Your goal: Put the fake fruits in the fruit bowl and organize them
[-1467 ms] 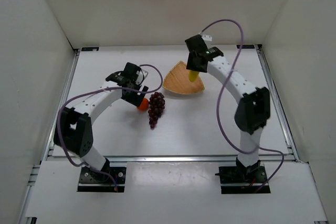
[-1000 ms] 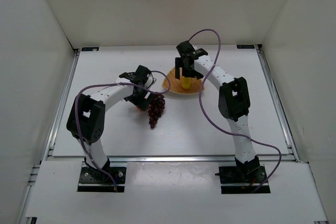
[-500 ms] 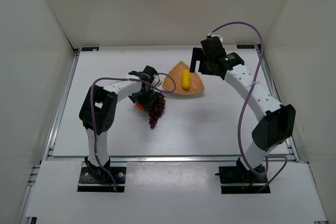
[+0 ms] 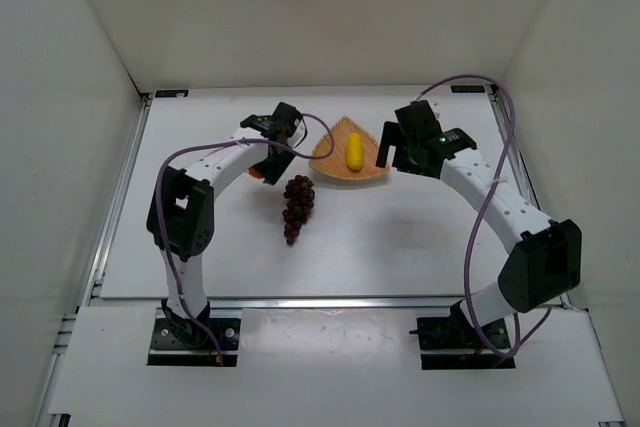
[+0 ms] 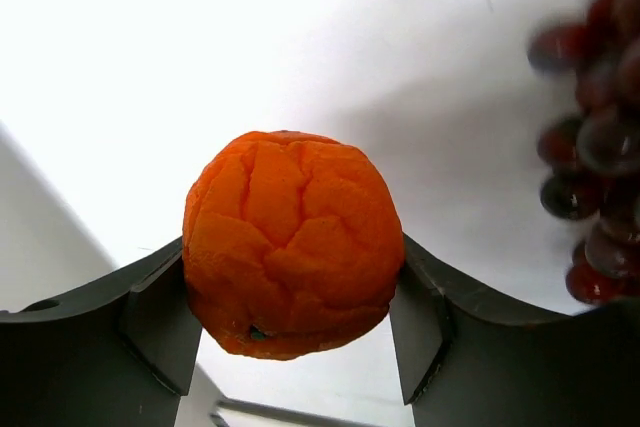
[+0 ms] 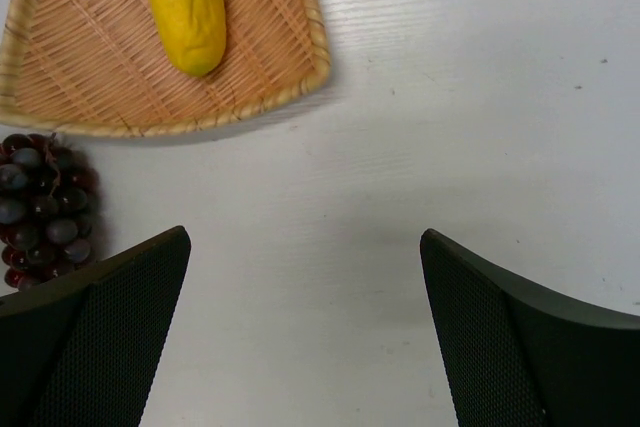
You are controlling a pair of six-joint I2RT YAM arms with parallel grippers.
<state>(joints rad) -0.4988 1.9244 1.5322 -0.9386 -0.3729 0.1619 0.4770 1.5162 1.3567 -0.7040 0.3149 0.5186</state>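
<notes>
Clamping orange (image 5: 292,244) between both fingers of left gripper (image 5: 292,325). Grape bunch (image 5: 595,157) sits off its right side, apart. Right gripper (image 6: 305,332) spread wide, holding nothing; fruit bowl (image 6: 318,57) with 1 banana (image 6: 185,2) ahead-left of it.

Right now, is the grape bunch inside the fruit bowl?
No, the grape bunch lies on the table beside the fruit bowl, which holds only the yellow fruit.
</notes>
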